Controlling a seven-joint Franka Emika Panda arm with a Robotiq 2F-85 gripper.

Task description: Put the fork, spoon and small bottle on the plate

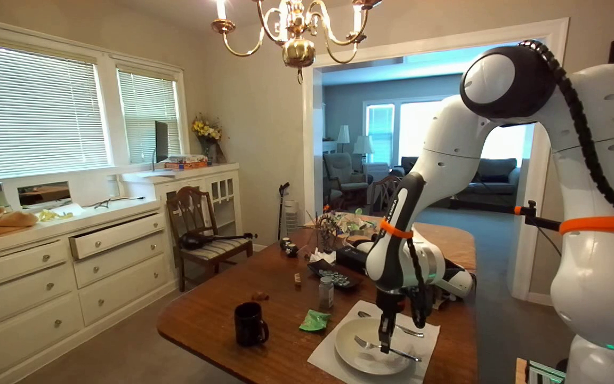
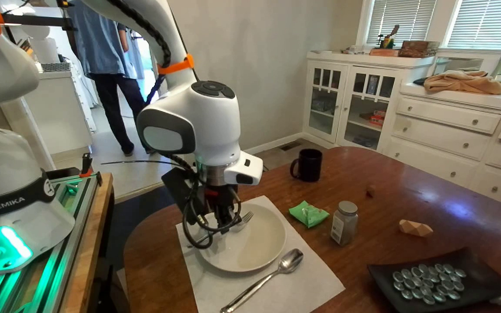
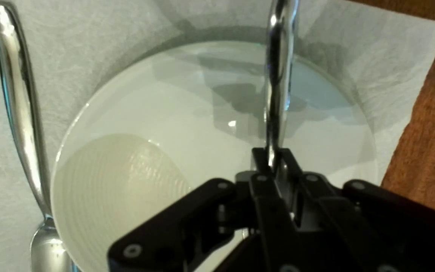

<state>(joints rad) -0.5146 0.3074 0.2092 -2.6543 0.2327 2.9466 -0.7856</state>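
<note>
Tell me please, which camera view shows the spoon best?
Best is an exterior view where nothing covers the spoon: its whole bowl and at least most of its handle show. In an exterior view with the gripper in front, the spoon's middle is hidden. The wrist view shows the handle larger but cuts off the bowl.

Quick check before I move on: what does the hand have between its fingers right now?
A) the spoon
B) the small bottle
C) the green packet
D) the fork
D: in the wrist view the hand is closed on the fork, while the spoon lies on the placemat, clear of the fingers.
</note>
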